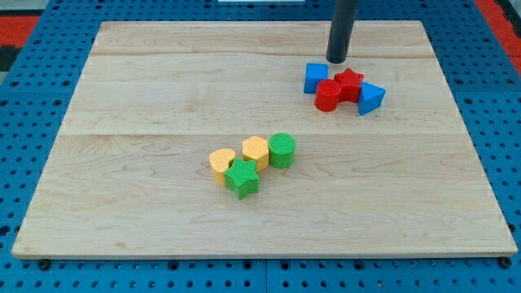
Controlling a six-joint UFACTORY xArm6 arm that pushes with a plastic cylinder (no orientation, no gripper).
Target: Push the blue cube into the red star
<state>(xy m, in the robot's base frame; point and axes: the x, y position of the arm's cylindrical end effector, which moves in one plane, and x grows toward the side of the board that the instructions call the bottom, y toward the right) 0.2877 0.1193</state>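
The blue cube sits at the upper right of the wooden board. It touches the red cylinder, which sits just below and to its right. The red star is to the cube's right, very close to it, and against the cylinder. A second blue block, wedge-like, touches the star's right side. My tip is the lower end of the dark rod. It stands just above the cluster in the view, between the cube and the star, a small gap away from both.
A second cluster lies at the board's middle: a yellow heart-like block, a yellow hexagon, a green cylinder and a green star. Blue pegboard surrounds the board.
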